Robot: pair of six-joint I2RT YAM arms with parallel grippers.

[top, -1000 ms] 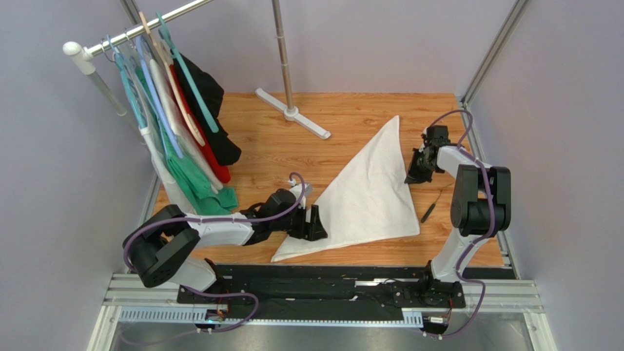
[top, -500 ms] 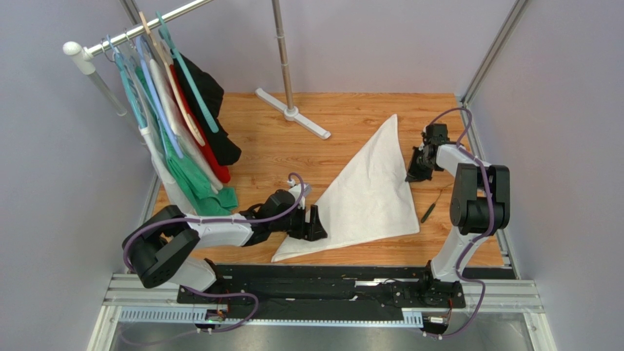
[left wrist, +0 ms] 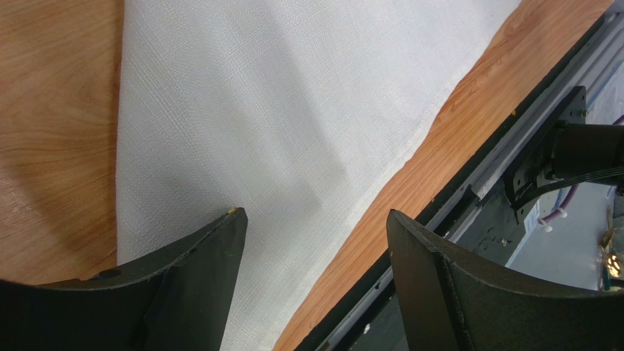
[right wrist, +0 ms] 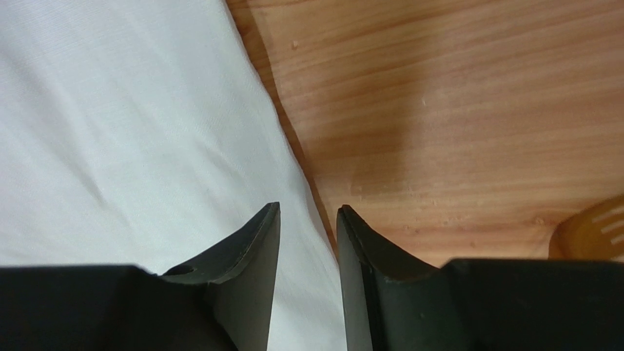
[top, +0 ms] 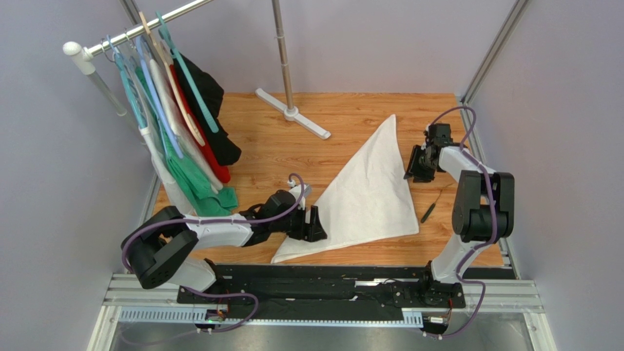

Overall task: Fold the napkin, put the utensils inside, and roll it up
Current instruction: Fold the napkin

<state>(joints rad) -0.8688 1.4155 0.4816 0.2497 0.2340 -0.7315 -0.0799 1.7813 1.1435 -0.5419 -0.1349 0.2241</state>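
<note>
The napkin [top: 370, 190] lies folded into a white triangle on the wooden table, its point toward the back. My left gripper [top: 316, 223] rests low at the napkin's near left edge, jaws wide open over the cloth [left wrist: 278, 110], with nothing between its fingers [left wrist: 313, 213]. At the napkin's right edge is my right gripper [top: 411, 172]. Its jaws [right wrist: 308, 207] stand a little apart above the cloth's border [right wrist: 124, 124], clamping nothing. A thin dark green utensil [top: 427, 212] lies on the wood just right of the napkin's near right corner.
A clothes rack with hung garments [top: 176, 124] fills the left side, and its stand foot [top: 293, 113] sits at the back middle. An amber slotted piece [right wrist: 595, 228] shows at the right edge of the right wrist view. The black base rail [top: 322, 285] runs along the near edge.
My right gripper's jaws have parted from shut, and that arm's elbow has shifted slightly right. The left arm and the napkin have stayed put.
</note>
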